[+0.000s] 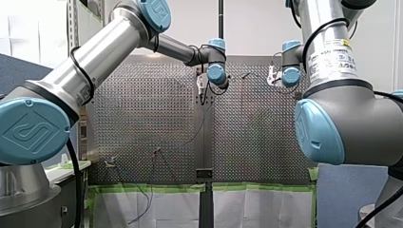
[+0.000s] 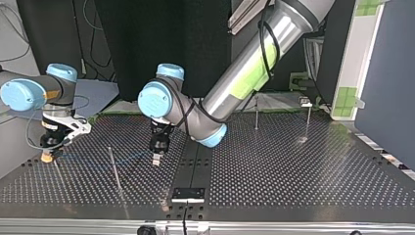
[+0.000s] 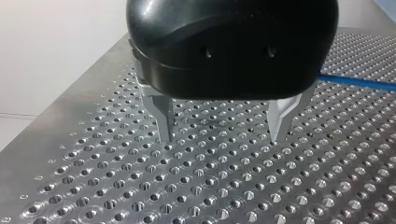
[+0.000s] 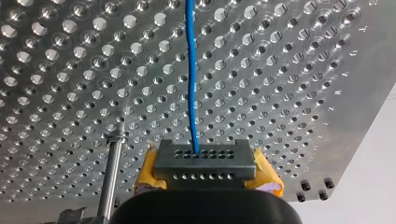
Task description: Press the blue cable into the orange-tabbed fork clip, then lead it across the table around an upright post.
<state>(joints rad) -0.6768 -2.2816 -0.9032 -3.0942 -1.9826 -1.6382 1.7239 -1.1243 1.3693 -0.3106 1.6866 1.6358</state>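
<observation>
my right gripper (image 4: 204,164), closed on the thin blue cable (image 4: 191,84) lying ahead over the perforated metal desk (image 4: 289,70), likely needed to keep it taut and low past the slim upright steel post (image 4: 113,172), while my left gripper (image 3: 224,133) hung wide and empty.

The near end of the blue cable (image 4: 191,84) is hidden behind a grey block (image 4: 204,161); in the left wrist view my left claw (image 3: 222,135) covers part of it.
</observation>
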